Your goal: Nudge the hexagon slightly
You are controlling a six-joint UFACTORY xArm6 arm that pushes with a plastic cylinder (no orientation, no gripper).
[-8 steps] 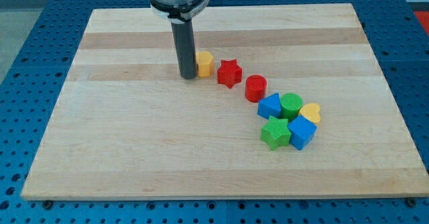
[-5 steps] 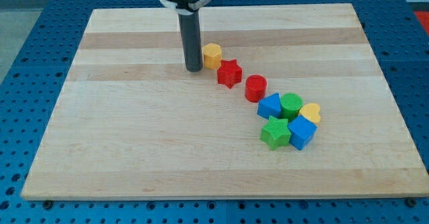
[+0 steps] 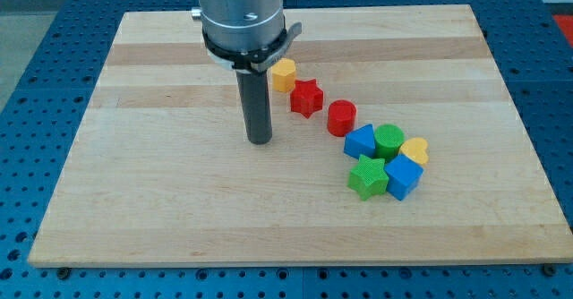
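Observation:
The yellow hexagon [image 3: 284, 73] lies on the wooden board [image 3: 161, 192] near the view's top centre, right beside the red star [image 3: 306, 97]. My tip [image 3: 259, 140] rests on the board below and to the left of the hexagon, well apart from it, and left of the red star and the red cylinder [image 3: 341, 117]. It touches no block.
A cluster sits at the view's right: a blue block [image 3: 360, 141], a green cylinder [image 3: 389, 140], a yellow heart [image 3: 414, 149], a green star [image 3: 367, 176] and a blue cube [image 3: 403, 176]. Blue perforated table surrounds the board.
The hexagon shifted up and to the right from beside the rod. My tip first moved up and right, then pulled back down the view, away from the hexagon.

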